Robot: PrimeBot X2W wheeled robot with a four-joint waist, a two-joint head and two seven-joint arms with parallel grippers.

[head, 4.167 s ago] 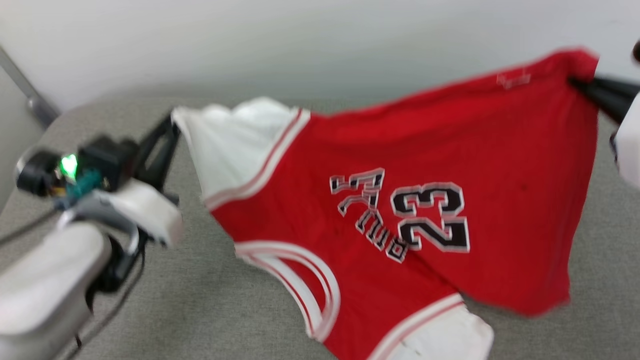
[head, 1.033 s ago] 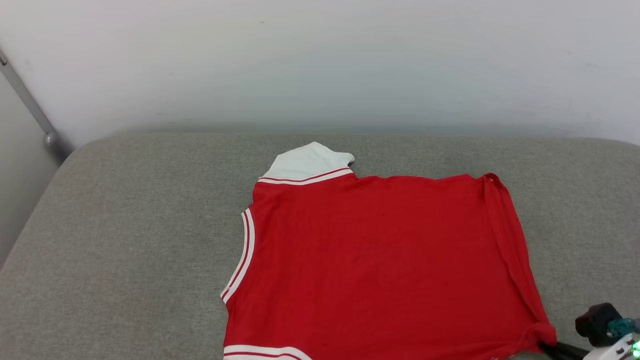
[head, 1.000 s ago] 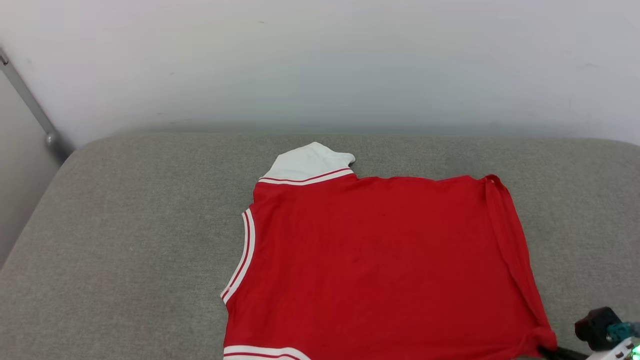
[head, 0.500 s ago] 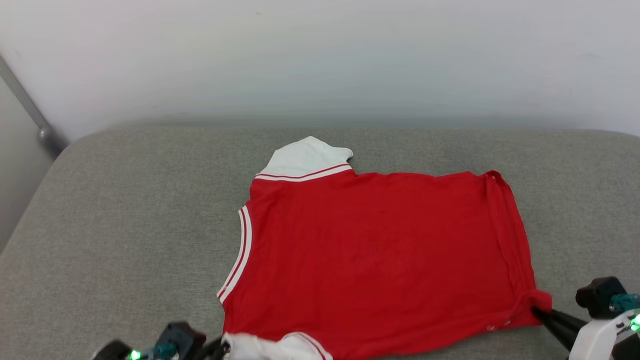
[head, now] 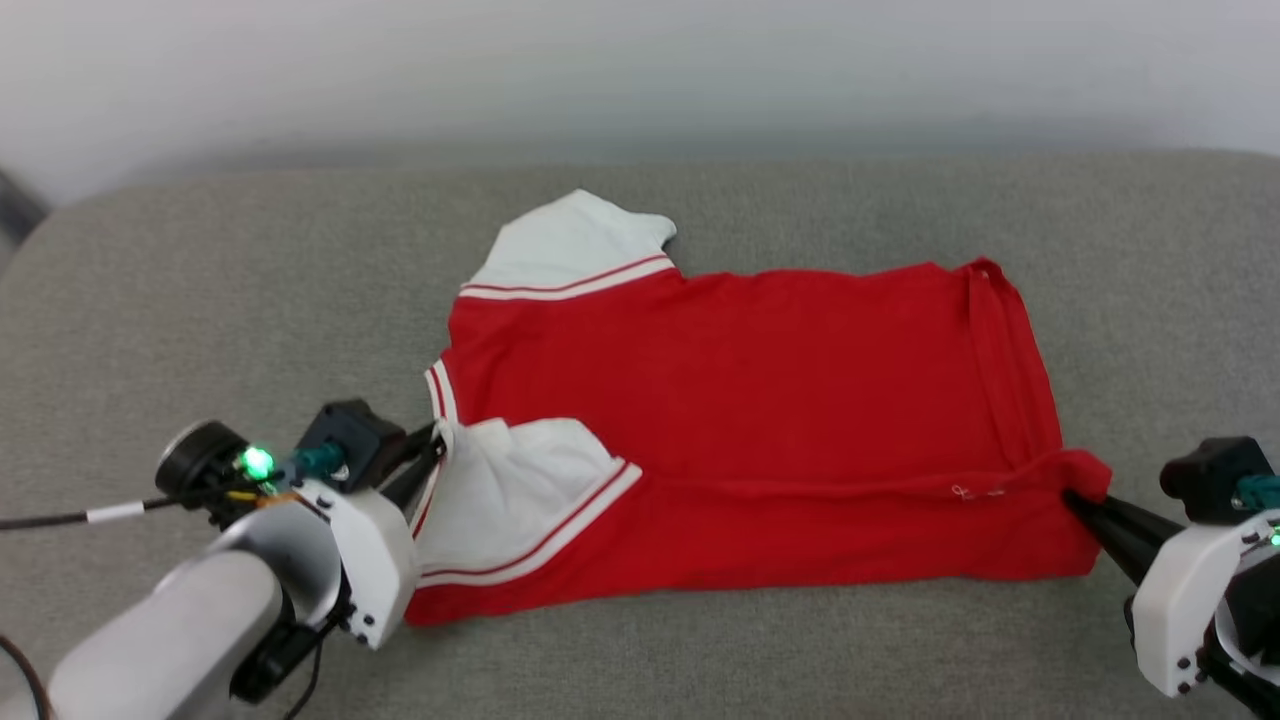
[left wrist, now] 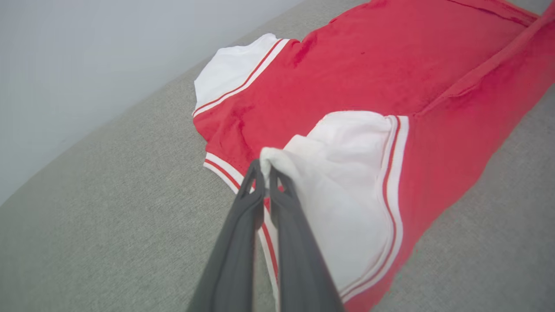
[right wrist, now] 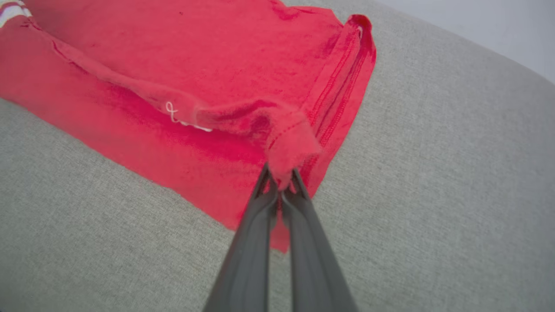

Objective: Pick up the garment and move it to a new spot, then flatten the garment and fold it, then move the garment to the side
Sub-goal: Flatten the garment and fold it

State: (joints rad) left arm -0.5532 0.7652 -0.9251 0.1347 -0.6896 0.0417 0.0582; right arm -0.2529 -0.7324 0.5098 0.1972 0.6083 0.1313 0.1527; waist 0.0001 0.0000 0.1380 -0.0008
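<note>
Left pincer [head: 437, 445] is clamped shut on the tip of a white sleeve [head: 510, 490], its two dark fingers [left wrist: 243, 242] pressed together with a pinch of white cloth between them in the left wrist view [left wrist: 265, 167]. Right pincer [head: 1072, 497] is likewise closed tight, gripping a bunched red corner at the hem end of the garment [head: 760, 380] (in its own wrist view [right wrist: 281, 177] the cloth puffs up just beyond the fingertips). The garment, a red jersey with white short sleeves and red-and-white stripe trim, lies spread across the middle of a grey fabric cushion [head: 250, 300], plain red side up, neck end toward the robot's left and hem toward its right. Its near edge is turned over onto the body, forming a long fold that runs from one pincer to the other, and the held sleeve rests on top of the red cloth. The far sleeve [head: 570, 245] lies flat on the cushion, pointing away from the robot. At the hem end a narrow strip of red is doubled back along the edge [right wrist: 347, 78]. A small green light [head: 257, 462] glows on the left wrist, beside a thin cable. A pale wall [head: 640, 60] rises behind the cushion.
</note>
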